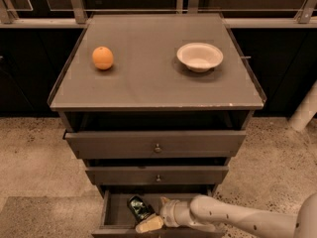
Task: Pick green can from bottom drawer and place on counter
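Green can point(140, 207) lies diagonally in bottom drawer point(118, 212), gripper point(154, 214) just beside.

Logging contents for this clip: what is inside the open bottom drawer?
The green can lies in the bottom drawer, left of centre, with the gripper inside, right beside it. The arm covers the drawer's right part, and the middle drawer above hides its back.
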Tool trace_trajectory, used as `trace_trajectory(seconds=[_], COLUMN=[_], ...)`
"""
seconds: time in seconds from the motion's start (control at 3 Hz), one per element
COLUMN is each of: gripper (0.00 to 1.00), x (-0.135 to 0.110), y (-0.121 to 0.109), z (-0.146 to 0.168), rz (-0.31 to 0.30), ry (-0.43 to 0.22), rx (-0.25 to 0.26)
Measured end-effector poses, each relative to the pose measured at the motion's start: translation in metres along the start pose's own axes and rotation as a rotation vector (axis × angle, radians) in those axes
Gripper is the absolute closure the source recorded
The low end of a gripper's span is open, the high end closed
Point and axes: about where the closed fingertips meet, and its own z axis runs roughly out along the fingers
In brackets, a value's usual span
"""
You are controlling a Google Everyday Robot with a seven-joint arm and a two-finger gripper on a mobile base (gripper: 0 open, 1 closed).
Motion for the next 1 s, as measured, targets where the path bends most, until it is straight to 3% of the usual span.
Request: trace_trajectory(seconds=[0.33, 1.0], gripper=[0.0, 0.0], x=[-0.008, 0.003], y=[-0.016, -0.026], z=[0.045, 0.058], rz=[-0.057, -0.064], ry=[-0.006, 0.027], rx=[-0.002, 0.024])
